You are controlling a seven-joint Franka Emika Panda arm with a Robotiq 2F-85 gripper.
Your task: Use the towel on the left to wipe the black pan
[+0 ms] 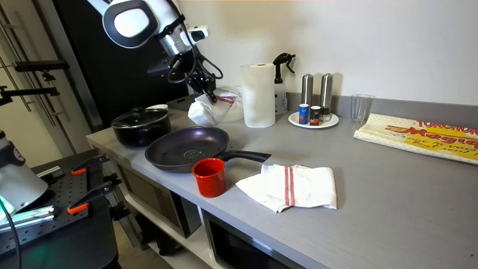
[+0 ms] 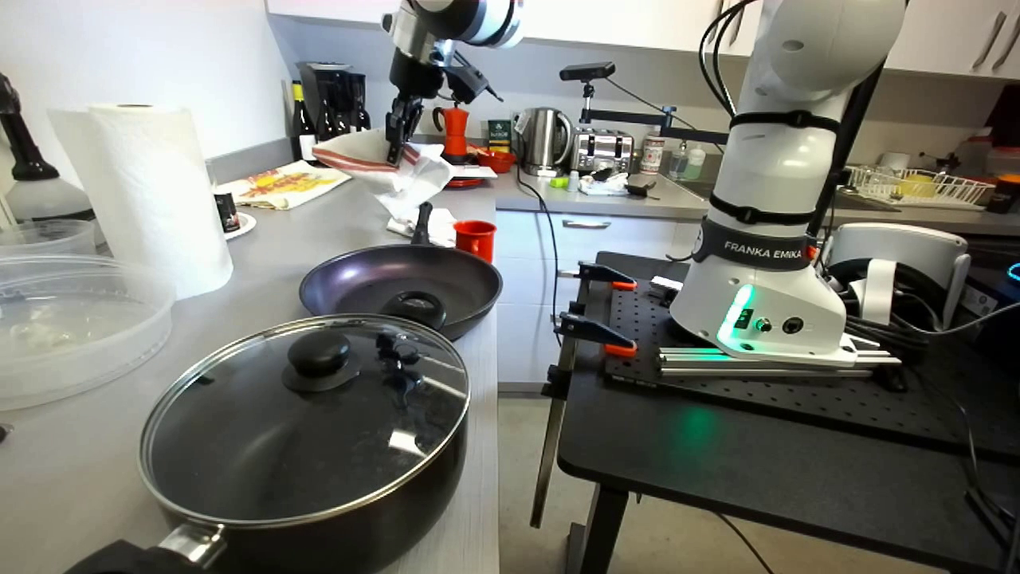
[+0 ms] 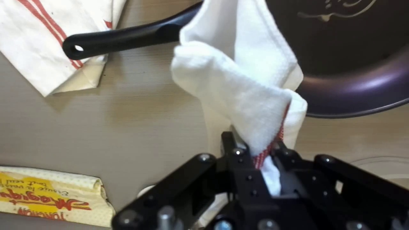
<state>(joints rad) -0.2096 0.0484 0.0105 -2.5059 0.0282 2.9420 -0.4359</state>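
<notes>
My gripper (image 1: 210, 98) is shut on a white towel with red stripes (image 1: 203, 112), which hangs bunched from the fingers. In an exterior view, the gripper (image 2: 394, 150) and held towel (image 2: 410, 179) are raised above the counter. The black pan (image 1: 175, 151) lies on the counter, also seen in an exterior view (image 2: 382, 279). In the wrist view, the held towel (image 3: 255, 67) covers the join of pan (image 3: 348, 60) and handle from sight; the gripper (image 3: 252, 142) is beside the rim. A second red-striped white towel (image 1: 312, 186) lies folded near the pan handle (image 1: 246, 155).
A red mug (image 1: 211, 183) stands against the pan's front side. A lidded black pot (image 1: 140, 130) is beside the pan. A paper roll (image 1: 258, 97), spray bottle (image 1: 281, 99), clear tub (image 2: 80, 335) and plate with shakers (image 1: 328, 121) stand near the wall. A yellow cloth (image 1: 422, 136) lies farther along.
</notes>
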